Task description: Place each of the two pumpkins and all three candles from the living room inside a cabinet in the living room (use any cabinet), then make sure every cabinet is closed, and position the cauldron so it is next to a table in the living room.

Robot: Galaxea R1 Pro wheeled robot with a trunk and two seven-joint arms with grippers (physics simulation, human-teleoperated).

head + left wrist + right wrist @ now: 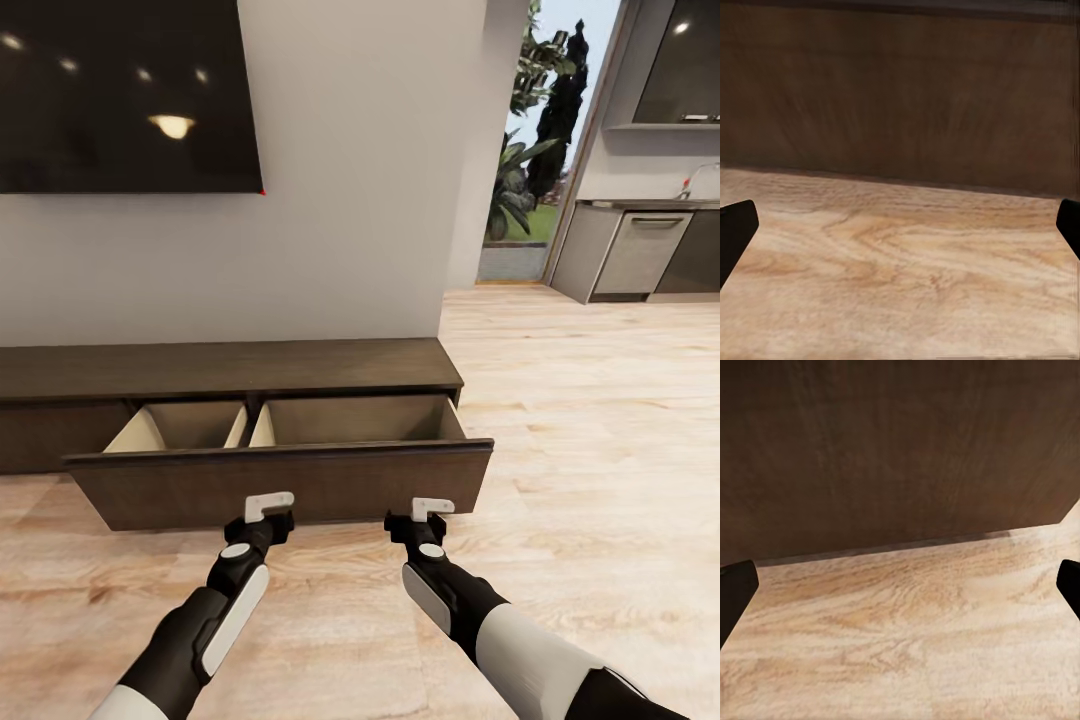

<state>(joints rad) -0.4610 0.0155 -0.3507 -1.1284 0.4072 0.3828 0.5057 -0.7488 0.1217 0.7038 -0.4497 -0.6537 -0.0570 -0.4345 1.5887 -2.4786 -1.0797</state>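
Note:
The long, low dark brown cabinet (230, 368) stands against the wall. Its wide drawer (282, 484) is pulled out towards me, and the two light-lined compartments that show inside hold nothing I can see. My left gripper (268, 503) and right gripper (432, 508) hang just in front of the drawer's front panel, low over the floor, both open and holding nothing. The left wrist view has the dark panel (900, 90) close ahead of the left gripper (900, 225). The right wrist view has the panel (885, 450) ahead of the right gripper (900, 585). The pumpkins, candles, cauldron and table are out of view.
A large black TV (120, 95) hangs on the wall above the cabinet. The wall ends at a corner (455, 250) to the right, with light wood floor (600, 450) running on to dark grey kitchen units (640, 250) and a glazed opening with plants (530, 150).

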